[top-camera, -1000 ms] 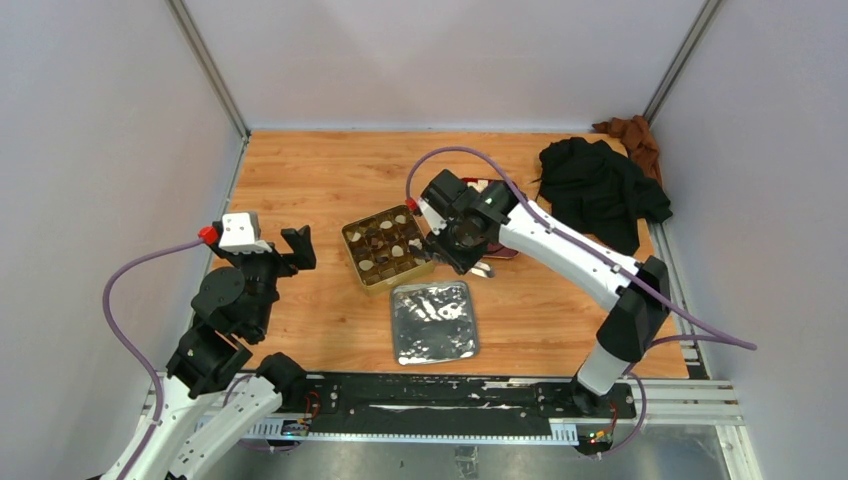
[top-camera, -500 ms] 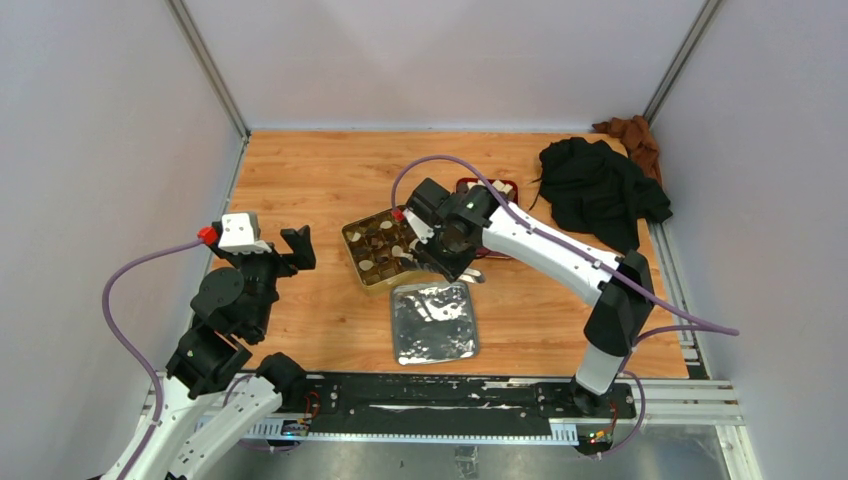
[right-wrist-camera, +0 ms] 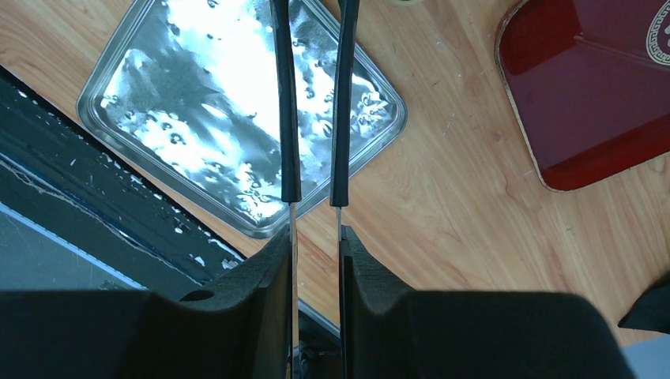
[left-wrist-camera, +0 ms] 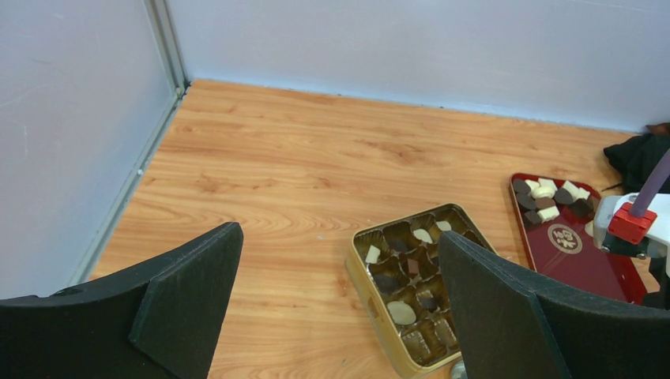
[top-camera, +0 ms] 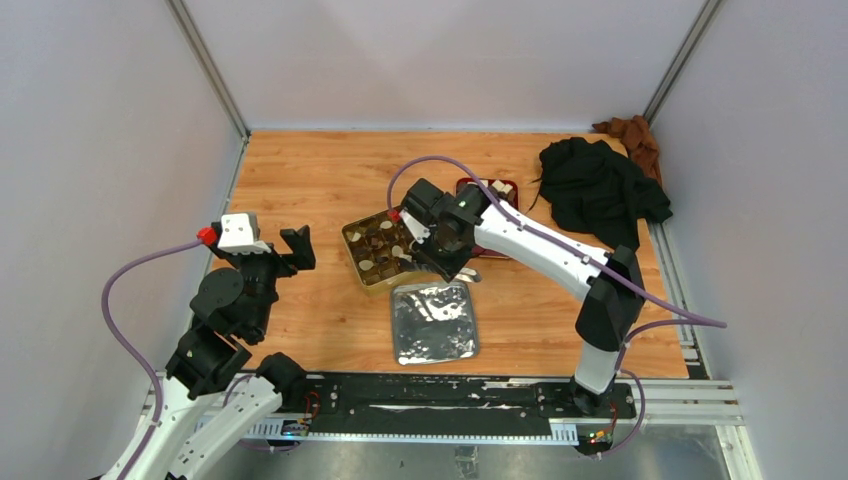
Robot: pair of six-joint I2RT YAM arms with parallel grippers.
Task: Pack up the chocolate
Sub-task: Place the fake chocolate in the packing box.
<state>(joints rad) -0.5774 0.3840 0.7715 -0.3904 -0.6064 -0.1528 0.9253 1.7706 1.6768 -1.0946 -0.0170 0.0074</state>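
Several choc pcs (left-wrist-camera: 401,313) in tin (left-wrist-camera: 365,286); R tool (right-wrist-camera: 314,246) clamps tweezers (right-wrist-camera: 286,118).

The tin (top-camera: 368,255) sits mid-table. A flat pan (top-camera: 433,322) lies nearer me; chocolate (left-wrist-camera: 545,201) lies on a tray (top-camera: 497,188) behind-right.

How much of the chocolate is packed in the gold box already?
Partly done. Several chocolate pieces already sit in the gold tin. In hand: the right gripper has its jaws shut on tongs. Their tips are out of view, so I can't tell if they carry a piece. Left to do: the chocolates on the red tray. The left gripper is open, holding nothing.
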